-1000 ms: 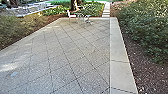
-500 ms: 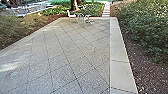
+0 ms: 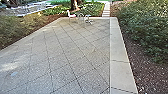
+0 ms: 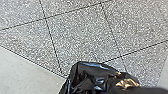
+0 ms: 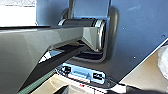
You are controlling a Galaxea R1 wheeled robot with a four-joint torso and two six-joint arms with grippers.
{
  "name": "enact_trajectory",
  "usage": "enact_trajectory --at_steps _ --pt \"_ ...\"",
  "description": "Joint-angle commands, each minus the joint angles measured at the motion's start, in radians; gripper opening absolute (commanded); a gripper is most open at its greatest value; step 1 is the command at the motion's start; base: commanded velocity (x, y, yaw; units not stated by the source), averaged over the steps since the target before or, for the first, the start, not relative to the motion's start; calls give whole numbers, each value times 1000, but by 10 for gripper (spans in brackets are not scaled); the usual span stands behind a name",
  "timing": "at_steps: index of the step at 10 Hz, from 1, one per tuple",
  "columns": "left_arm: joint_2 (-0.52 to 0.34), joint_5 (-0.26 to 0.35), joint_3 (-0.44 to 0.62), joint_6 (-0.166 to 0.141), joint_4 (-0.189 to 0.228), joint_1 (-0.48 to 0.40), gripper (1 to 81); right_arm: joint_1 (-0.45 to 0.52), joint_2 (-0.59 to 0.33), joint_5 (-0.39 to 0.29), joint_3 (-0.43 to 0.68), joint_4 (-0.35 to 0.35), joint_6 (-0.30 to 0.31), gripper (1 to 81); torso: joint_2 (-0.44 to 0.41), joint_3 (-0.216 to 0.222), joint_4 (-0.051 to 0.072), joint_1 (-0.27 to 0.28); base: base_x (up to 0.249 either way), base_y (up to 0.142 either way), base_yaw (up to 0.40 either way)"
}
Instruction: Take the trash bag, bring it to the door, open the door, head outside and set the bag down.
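Observation:
In the left wrist view the shiny black trash bag (image 4: 86, 78) is bunched up close to the camera, above the speckled paving, with gold-coloured glints on its folds. My left gripper (image 4: 143, 89) is shut on it, beside the dark shape at the bag's gathered part. How far the bag hangs down is hidden. No door is seen in the head view; I am outdoors on a paved patio (image 3: 62, 50).
A pale concrete strip (image 3: 120, 50) edges the patio on the right, with mulch (image 3: 142, 72) and bushes (image 3: 147, 27) beyond it. Far ahead stand a light chair (image 3: 71, 16) and other metal furniture (image 3: 87, 19). Pale steps (image 3: 106, 12) lead away behind; shrubs (image 3: 17, 27) line the left.

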Motion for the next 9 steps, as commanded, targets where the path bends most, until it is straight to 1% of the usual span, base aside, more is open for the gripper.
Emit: enact_trajectory --at_steps 1,6,9 --pt "-35 58 -19 3 -4 -97 10 -31 36 -114 15 -33 -41 811 0 0 0 0 0 0 0" --pt "-35 58 -19 5 -1 -97 10 -33 36 -112 15 -33 -41 811 0 0 0 0 0 0 0" --pt "-38 58 -19 5 -9 -94 10 -31 36 -112 15 -33 -41 811 0 0 0 0 0 0 0"
